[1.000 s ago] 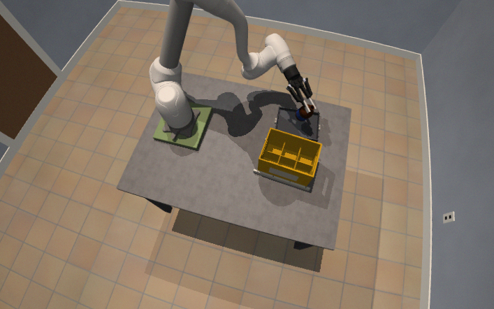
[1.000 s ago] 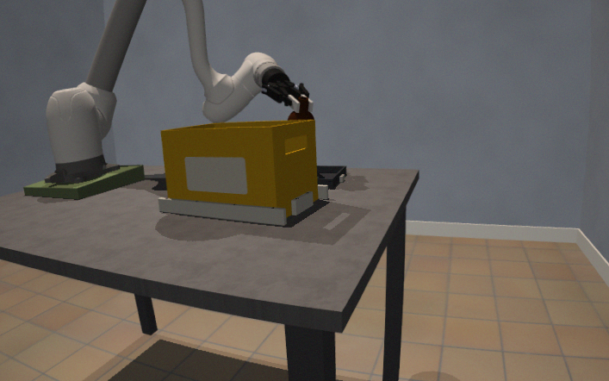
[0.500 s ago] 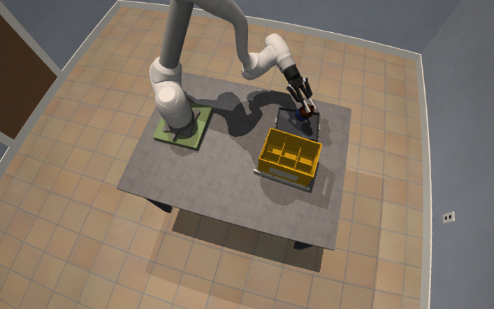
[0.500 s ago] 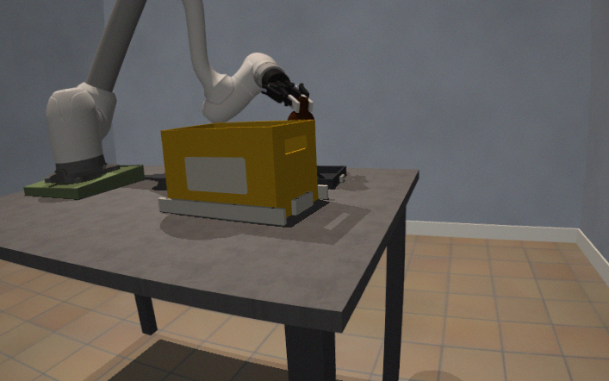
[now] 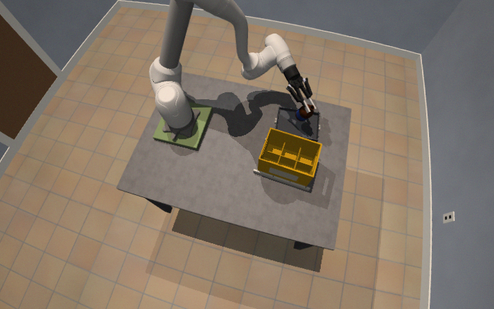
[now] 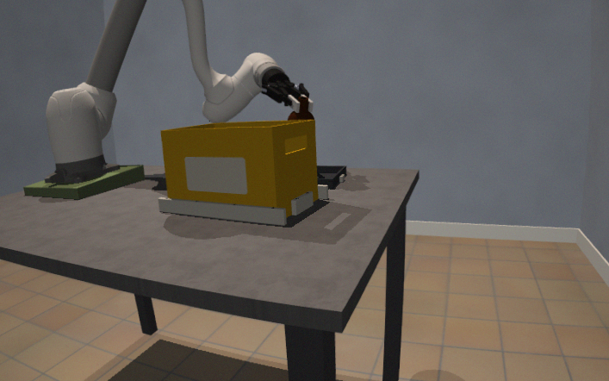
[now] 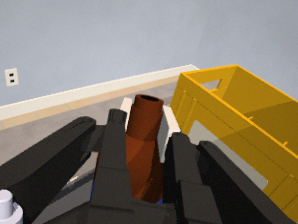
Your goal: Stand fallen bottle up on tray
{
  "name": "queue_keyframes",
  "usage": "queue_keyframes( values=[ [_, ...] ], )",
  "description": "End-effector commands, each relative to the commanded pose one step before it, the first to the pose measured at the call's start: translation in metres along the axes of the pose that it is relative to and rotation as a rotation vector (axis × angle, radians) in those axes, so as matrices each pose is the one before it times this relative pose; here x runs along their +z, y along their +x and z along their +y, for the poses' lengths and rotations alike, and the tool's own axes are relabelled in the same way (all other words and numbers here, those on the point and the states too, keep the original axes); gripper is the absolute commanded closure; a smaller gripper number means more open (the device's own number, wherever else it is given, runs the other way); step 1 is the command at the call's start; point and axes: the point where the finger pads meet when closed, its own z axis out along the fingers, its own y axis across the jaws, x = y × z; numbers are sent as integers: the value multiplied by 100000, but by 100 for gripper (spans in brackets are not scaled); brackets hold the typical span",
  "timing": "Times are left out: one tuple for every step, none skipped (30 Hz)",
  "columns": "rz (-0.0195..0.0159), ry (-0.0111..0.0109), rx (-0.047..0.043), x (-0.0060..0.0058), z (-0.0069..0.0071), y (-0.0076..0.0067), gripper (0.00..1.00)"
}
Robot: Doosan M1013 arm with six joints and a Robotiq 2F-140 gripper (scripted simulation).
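Observation:
The brown bottle (image 5: 306, 112) (image 6: 301, 115) (image 7: 145, 120) with a blue label is close to upright over the back part of the dark tray (image 5: 288, 126) (image 6: 329, 178). My gripper (image 5: 309, 105) (image 6: 302, 103) (image 7: 144, 115) is shut on the bottle's neck, with one pale fingertip on each side. The arm reaches in at a slant from the back left. The bottle's foot is hidden behind the crate in the exterior view, and I cannot tell whether it touches the tray. The yellow crate (image 5: 264, 166) (image 6: 231, 144) (image 7: 199, 104) stands in front of the tray.
Pale strips (image 5: 279, 180) (image 6: 221, 211) lie along the crate's foot. The arm's green base plate (image 5: 203, 128) (image 6: 79, 190) is at the left of the grey table (image 5: 202, 176) (image 6: 146, 252). The table's right edge runs a little beyond the tray and crate.

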Motion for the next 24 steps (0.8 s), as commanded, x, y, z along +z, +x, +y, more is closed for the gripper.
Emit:
queue_keyframes(
  values=[
    [465,141,-308,-38,-5,-69,90],
    [0,0,0,0,0,0,90],
    [0,0,0,0,0,0,90],
    [0,0,0,0,0,0,90],
    [0,0,0,0,0,0,90],
    [0,0,0,0,0,0,90],
    [0,0,0,0,0,0,90],
    [0,0,0,0,0,-1,90],
    [0,0,0,1,0,-1,90],
    [0,0,0,1,0,-3,90],
    [0,0,0,2,0,-4,90],
    [0,0,0,2,0,-6,90],
    [0,0,0,3,0,-8,90],
    [0,0,0,0,0,0,90],
    [0,0,0,0,0,0,90],
    [0,0,0,4,0,-11,90],
    [0,0,0,5,0,-14,90],
    [0,0,0,6,0,-17,90],
    [0,0,0,7,0,-20,90],
    [0,0,0,9,0,-24,90],
    [0,0,0,10,0,-27,90],
    [0,0,0,11,0,-31,90],
    [0,0,0,13,0,-35,90],
    [0,0,0,14,0,-39,90]
  ],
)
